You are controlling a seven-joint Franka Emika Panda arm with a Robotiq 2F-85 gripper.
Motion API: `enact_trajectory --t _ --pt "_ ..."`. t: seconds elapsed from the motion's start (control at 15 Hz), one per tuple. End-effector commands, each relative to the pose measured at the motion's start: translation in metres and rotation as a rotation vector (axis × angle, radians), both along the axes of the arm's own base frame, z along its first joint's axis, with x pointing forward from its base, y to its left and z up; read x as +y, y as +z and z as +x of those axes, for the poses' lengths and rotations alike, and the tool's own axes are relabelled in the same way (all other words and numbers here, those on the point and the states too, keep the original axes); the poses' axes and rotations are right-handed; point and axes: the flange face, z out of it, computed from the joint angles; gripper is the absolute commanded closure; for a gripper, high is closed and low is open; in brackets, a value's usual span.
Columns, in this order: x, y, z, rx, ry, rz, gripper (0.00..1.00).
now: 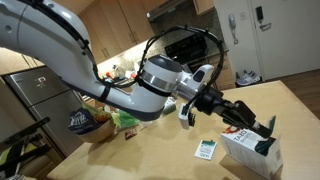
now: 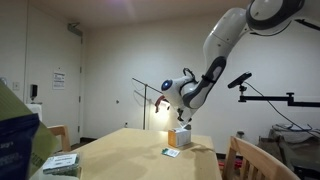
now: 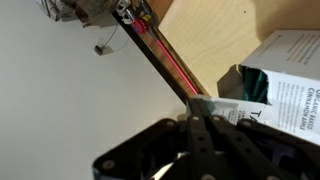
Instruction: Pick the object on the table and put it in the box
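Note:
The box (image 1: 247, 153), a white carton with dark green patches, stands on the wooden table (image 1: 150, 158) in both exterior views (image 2: 180, 137). In the wrist view it fills the right side (image 3: 295, 85). My gripper (image 1: 266, 128) hangs just above the box's top, its jaws pressed together (image 3: 200, 104). A thin grey-green sliver shows at the fingertips, which is the box's own open flap. A mostly white packet with green print (image 1: 205, 150) (image 2: 171, 152) lies flat on the table beside the box.
Snack bags (image 1: 92, 121) and a green pack (image 1: 126, 120) sit at the table's far side under my arm. A blue snack bag (image 2: 15, 130) and a small stack of packets (image 2: 60, 162) are close to the camera in an exterior view. A chair (image 2: 250, 160) stands by the table edge.

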Motion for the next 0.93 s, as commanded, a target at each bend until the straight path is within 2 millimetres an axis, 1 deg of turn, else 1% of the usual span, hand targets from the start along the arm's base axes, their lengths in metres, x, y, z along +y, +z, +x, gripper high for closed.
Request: enact_trajectory --t 0.0,0.2,0.33,0.6,0.87 --pt "-0.012 0.012 -0.016 -0.004 -0.033 -0.029 1.0" --pt "-0.019 0.011 -0.023 0.002 -0.047 -0.038 1.0" --pt "-0.018 0.01 -0.022 0.006 -0.043 -0.039 1.0" --pt "-0.008 0.002 -0.011 0.006 -0.021 -0.02 1.0" --pt "0.001 -0.004 -0.006 0.007 -0.005 -0.002 1.0"
